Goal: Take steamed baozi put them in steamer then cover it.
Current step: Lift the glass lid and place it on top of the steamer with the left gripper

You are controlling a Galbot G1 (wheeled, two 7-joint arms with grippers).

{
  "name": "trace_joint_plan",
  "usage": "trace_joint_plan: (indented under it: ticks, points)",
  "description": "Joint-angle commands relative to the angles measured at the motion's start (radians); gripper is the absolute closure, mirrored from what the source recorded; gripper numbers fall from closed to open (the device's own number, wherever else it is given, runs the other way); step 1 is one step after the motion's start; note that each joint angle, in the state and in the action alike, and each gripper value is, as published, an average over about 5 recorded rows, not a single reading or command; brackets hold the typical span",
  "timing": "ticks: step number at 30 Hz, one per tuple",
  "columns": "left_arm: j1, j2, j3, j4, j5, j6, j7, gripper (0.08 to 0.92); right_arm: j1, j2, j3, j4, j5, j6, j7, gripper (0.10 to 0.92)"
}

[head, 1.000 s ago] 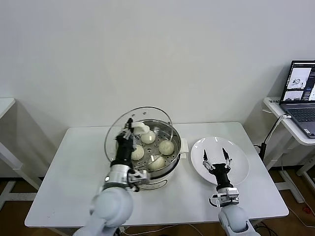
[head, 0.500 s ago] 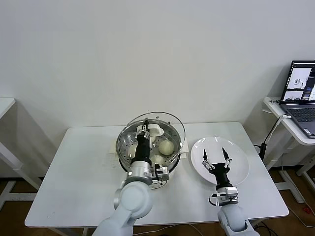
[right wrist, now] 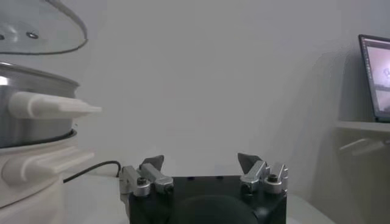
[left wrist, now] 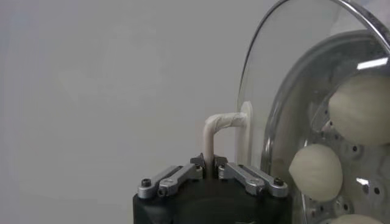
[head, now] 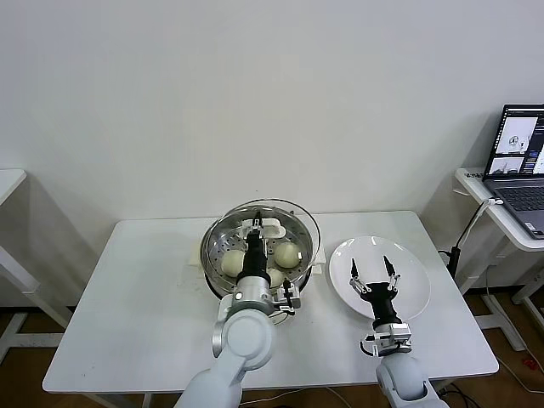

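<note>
The steamer (head: 223,285) stands mid-table with three steamed baozi (head: 233,262) showing on its perforated tray. My left gripper (head: 252,234) is shut on the white handle (left wrist: 216,125) of the cover (head: 293,212), holding the glass lid just over the pot, nearly centred and slightly tilted. In the left wrist view the fingertips (left wrist: 198,163) pinch the handle, with the cover (left wrist: 286,73) and baozi (left wrist: 315,171) beyond. My right gripper (head: 372,272) hangs open and empty over the white plate (head: 412,289).
The steamer's white side handle (right wrist: 52,106) and its power cord (right wrist: 91,170) lie toward the plate. A laptop (head: 518,157) sits on a side table at the far right. Bare tabletop (head: 127,297) stretches to the left of the pot.
My left gripper has carried the cover rightward from a steep tilt at the pot's left side to a flatter position over the pot. The right arm has not moved.
</note>
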Motion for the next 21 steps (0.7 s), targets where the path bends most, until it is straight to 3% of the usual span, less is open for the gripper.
trace_joint_plan:
  ticks: [1, 21]
  points:
    - [-0.005, -0.021, -0.001, 0.050, 0.060, -0.011, 0.008, 0.809, 0.003, 0.000, 0.000, -0.004, -0.001, 0.001, 0.000, 0.203]
    - [0.002, -0.019, -0.030, 0.075, 0.089, -0.025, 0.010, 0.809, 0.016, 0.007, -0.007, -0.014, -0.006, 0.001, -0.001, 0.203]
